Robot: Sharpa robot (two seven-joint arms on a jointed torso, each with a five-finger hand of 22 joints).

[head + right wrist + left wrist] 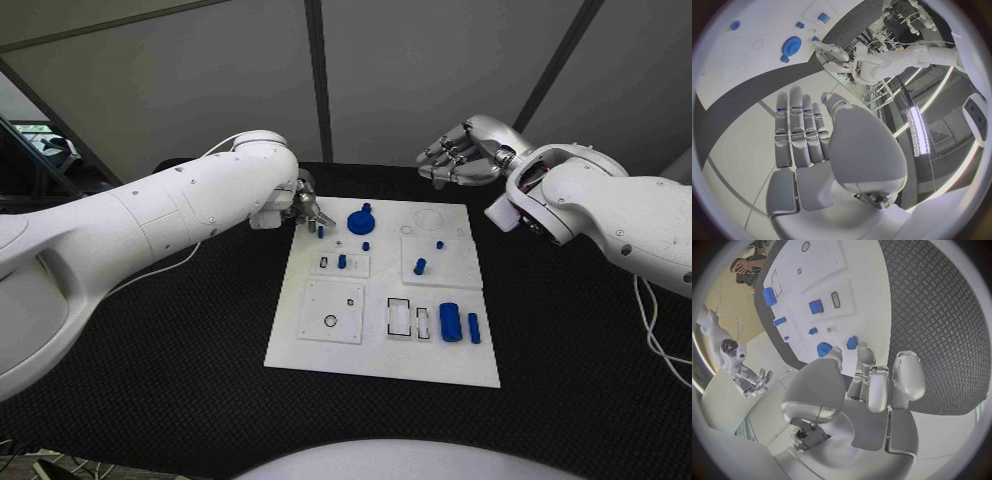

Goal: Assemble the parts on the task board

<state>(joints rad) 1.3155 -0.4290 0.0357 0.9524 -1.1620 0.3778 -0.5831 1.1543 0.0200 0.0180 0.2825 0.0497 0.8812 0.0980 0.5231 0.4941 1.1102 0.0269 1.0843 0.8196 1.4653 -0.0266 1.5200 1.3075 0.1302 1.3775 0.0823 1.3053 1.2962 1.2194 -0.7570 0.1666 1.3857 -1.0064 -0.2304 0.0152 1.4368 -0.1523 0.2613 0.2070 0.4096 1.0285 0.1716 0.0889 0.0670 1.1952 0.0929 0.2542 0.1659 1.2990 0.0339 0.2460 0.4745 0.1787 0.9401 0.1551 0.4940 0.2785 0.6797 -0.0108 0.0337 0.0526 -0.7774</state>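
Black table point(173, 340) bears the white task board point(375, 360); right robot hand point(459, 155) spread empty, left robot hand's point(306, 208) grip unclear.

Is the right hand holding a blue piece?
No, the right hand is open with straight fingers, up beyond the board, holding nothing.

The black table point(173, 330) has a rough, patterned top, which the left wrist view shows as a raised diamond tread. Lying flat on it, about in the middle, is 1 white task board point(378, 362), a rectangle with its long sides running away from the robot. The dark surface shows on all 4 sides of the board, with wide bare stretches to either side of it.
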